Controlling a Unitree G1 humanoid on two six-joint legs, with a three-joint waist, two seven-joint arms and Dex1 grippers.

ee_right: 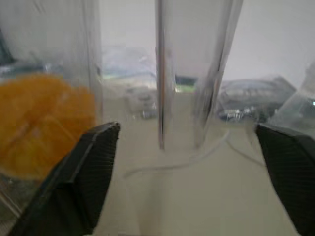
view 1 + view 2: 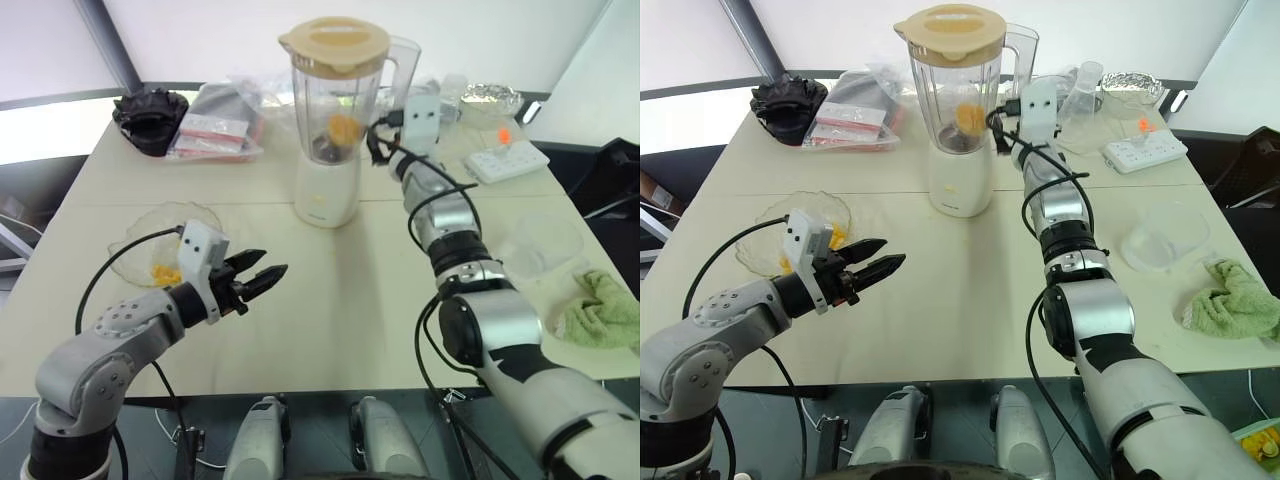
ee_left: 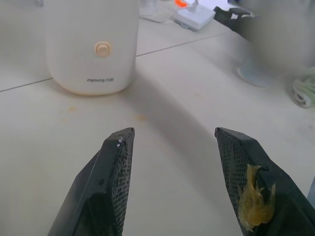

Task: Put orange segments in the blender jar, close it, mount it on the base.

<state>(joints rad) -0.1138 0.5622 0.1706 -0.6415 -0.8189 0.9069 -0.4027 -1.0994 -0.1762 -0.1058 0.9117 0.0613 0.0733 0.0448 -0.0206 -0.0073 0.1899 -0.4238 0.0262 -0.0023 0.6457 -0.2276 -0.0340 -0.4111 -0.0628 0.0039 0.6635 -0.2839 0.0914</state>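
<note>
The blender jar (image 2: 335,110) stands on the cream base (image 2: 327,195), with a cream lid (image 2: 333,42) on top. Orange segments (image 2: 345,128) lie inside it, seen close in the right wrist view as an orange mass (image 1: 39,123) behind the clear wall. My right gripper (image 1: 187,129) is open at the jar's side handle (image 1: 189,73), one finger on each side, not touching it. My left gripper (image 2: 272,262) hovers open over the table near a shallow glass bowl (image 2: 190,215) holding more orange pieces (image 2: 165,272). A smear of orange pulp (image 3: 253,199) sticks to one left finger.
At the back left lie a black crumpled bundle (image 2: 150,118) and plastic bags (image 2: 220,125). A white power strip (image 2: 508,158) and a foil dish (image 2: 490,97) sit at the back right. A clear container (image 2: 540,245) and a green cloth (image 2: 600,310) lie on the right.
</note>
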